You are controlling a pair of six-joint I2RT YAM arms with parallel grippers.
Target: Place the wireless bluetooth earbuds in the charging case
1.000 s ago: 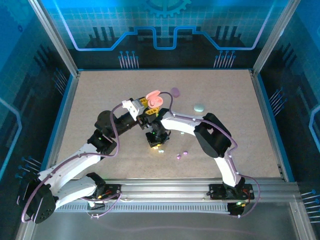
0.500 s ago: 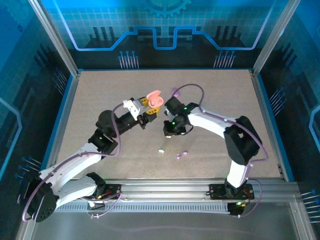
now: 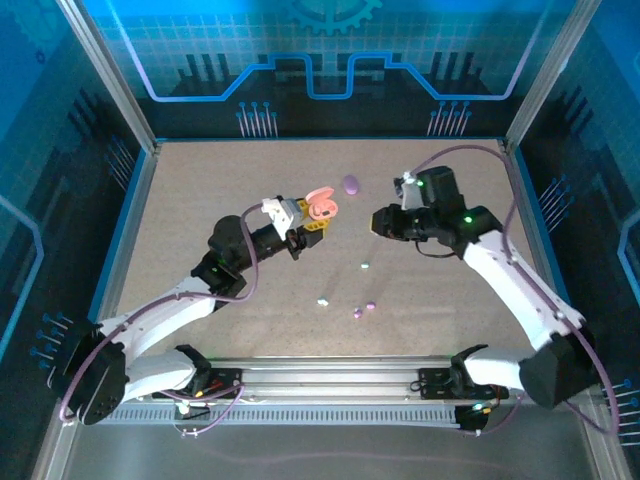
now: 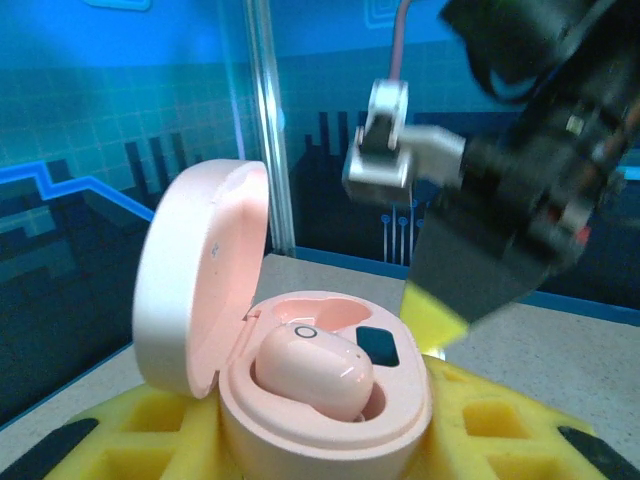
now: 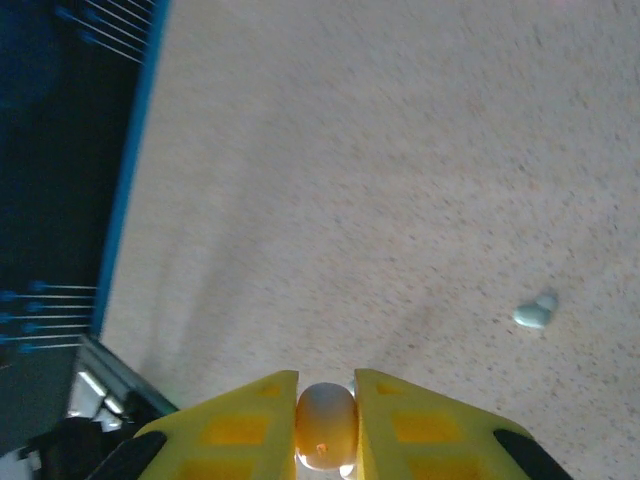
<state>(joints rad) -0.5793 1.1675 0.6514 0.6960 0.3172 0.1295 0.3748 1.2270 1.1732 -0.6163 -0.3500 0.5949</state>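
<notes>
Right hand swung right, earbud between fingertips.

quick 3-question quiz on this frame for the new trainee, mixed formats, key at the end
1. True or false: the pink case held by the left gripper has its lid shut.
2. How many earbuds sit in that case? A) none B) one C) two
3. What is the right gripper pinching?
Key:
1. False, the lid stands open.
2. B, one pink earbud; the slot beside it is empty.
3. A small cream earbud.
</notes>
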